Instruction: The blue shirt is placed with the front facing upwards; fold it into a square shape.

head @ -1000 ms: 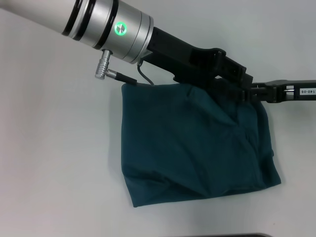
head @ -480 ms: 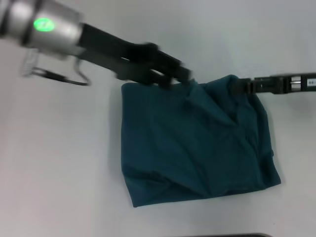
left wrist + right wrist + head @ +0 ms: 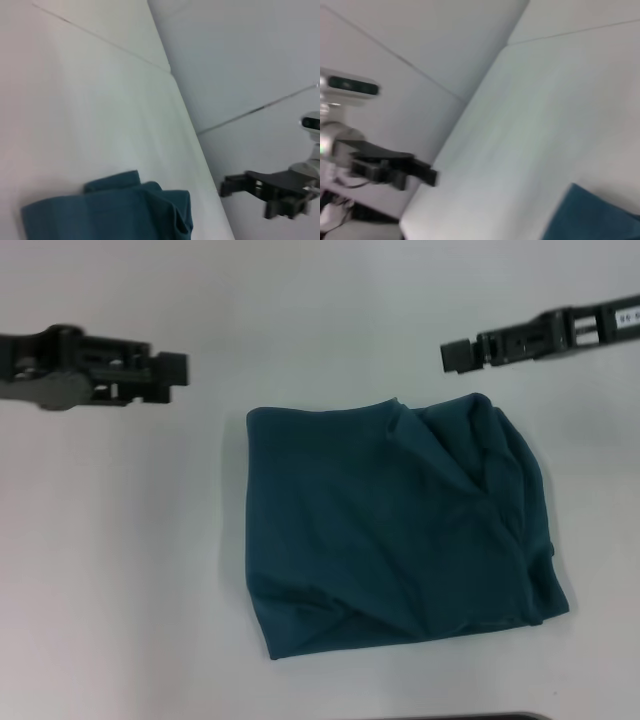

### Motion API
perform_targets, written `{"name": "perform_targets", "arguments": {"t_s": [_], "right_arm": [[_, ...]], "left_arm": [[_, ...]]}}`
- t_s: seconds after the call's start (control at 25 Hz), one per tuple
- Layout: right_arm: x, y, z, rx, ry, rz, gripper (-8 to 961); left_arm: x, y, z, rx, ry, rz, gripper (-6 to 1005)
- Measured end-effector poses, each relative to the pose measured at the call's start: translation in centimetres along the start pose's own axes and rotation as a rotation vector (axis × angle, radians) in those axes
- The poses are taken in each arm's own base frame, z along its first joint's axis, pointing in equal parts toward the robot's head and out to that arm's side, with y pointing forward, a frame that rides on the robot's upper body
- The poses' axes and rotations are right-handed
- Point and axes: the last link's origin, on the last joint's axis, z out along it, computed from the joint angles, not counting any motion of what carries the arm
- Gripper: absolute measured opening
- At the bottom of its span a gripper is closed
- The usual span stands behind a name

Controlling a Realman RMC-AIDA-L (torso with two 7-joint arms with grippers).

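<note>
The blue shirt point(image 3: 400, 530) lies folded into a rough square on the white table, with wrinkles and a bunched fold along its far right corner. No lettering shows on the shirt. My left gripper point(image 3: 175, 375) hovers to the left of the shirt's far left corner, apart from the cloth and holding nothing. Beyond the far right corner hovers my right gripper point(image 3: 455, 355), also clear of the cloth. The left wrist view shows the shirt point(image 3: 110, 210) with the right gripper point(image 3: 230, 186) farther off. In the right wrist view I see a corner of the shirt point(image 3: 590, 217) and the left gripper point(image 3: 427, 175).
White table point(image 3: 120, 560) surrounds the shirt on all sides. A thin dark edge point(image 3: 450, 717) runs along the near border of the head view. Pale walls stand behind the table in both wrist views.
Both arms have let go of the shirt's far edge and pulled away, the left arm far to the left, the right one up. The shirt now lies at rest.
</note>
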Motion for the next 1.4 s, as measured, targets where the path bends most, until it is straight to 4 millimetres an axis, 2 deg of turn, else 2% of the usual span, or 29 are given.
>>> {"name": "perform_targets", "arguments": {"t_s": [0.16, 0.32, 0.52, 0.72, 1.0, 1.2, 1.4], "right_arm": [[-1.5, 1.4, 1.1, -0.027, 0.063, -0.013, 748], [-2.4, 2.4, 3.3, -0.026, 0.145, -0.02, 748], [-3.0, 2.5, 6.1, 0.035, 0.212, -0.052, 747], [-2.6, 3.0, 7.9, 0.031, 0.264, -0.072, 746], [-1.2, 3.4, 10.4, 0.036, 0.371, -0.062, 745], [-0.2, 2.5, 11.3, 0.124, 0.436, -0.067, 744], [-0.4, 1.3, 9.9, 0.185, 0.413, -0.034, 744]], "left_arm": [[-0.4, -0.4, -1.3, -0.002, 0.03, -0.004, 512], [-0.4, -0.2, -1.7, 0.003, 0.023, -0.007, 510], [-0.7, -0.8, -2.0, 0.066, -0.025, -0.04, 508], [-1.7, -1.4, -1.8, 0.068, -0.065, -0.048, 506], [-1.9, -1.7, -1.8, 0.061, -0.056, -0.06, 506], [-1.7, -1.6, -1.8, 0.059, -0.05, -0.05, 506], [-1.6, -1.6, -1.6, 0.058, -0.046, -0.046, 506]]}}
